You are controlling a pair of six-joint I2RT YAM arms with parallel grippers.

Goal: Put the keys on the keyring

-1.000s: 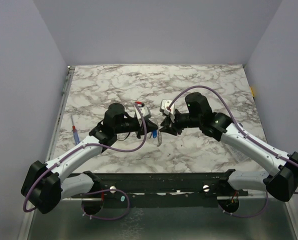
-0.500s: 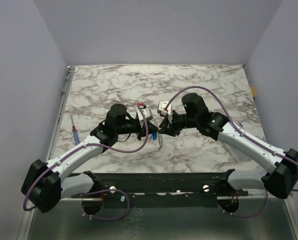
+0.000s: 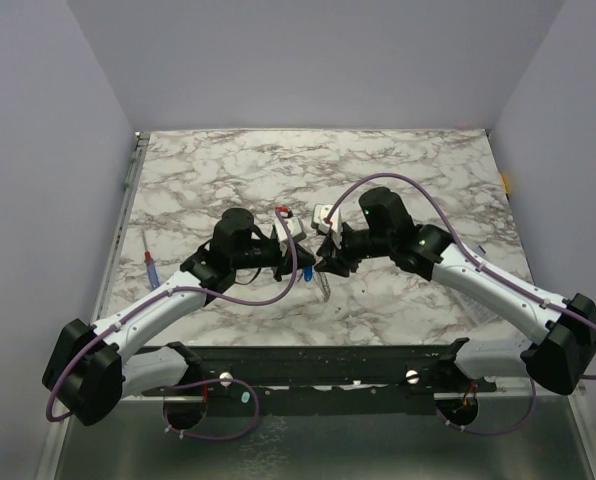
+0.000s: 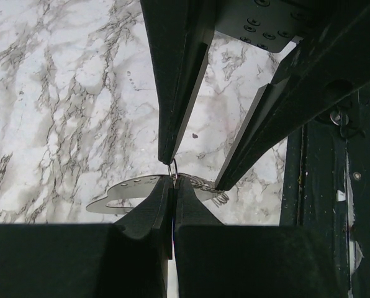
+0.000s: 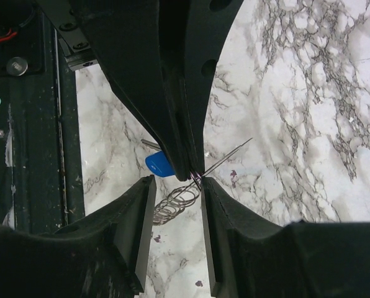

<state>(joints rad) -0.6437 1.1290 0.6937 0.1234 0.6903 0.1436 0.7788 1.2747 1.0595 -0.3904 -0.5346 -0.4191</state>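
Keyring (image 5: 174, 203) sits pinched in left gripper (image 4: 171, 186), between right gripper's (image 5: 179, 183) parted jaws.

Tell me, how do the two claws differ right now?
The left gripper is pinched shut on the keyring; the right gripper has its jaws apart and grips nothing. The left gripper's tips poke between the right gripper's fingers, which straddle them. Both are black, two-fingered and meet above the marble table.
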